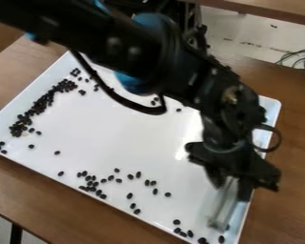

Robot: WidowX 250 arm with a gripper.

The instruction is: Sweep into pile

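Observation:
My gripper [231, 183] hangs over the lower right part of the white tray [136, 138], shut on the handle end of a pale, blurred tool [224, 205] whose far end is down near the tray floor. Small black beans lie scattered on the tray. A dense band of beans [40, 105] runs along its left side. Looser beans [95, 183] are spread near the lower edge, and several beans [183, 233] lie by the bottom right corner, close to the tool's lower end. The arm covers part of the tray's upper side.
The tray stands on a brown wooden table [295, 143], its raised rim running around the beans. Dark cables [301, 57] lie on the floor at the upper right, beyond the table edge.

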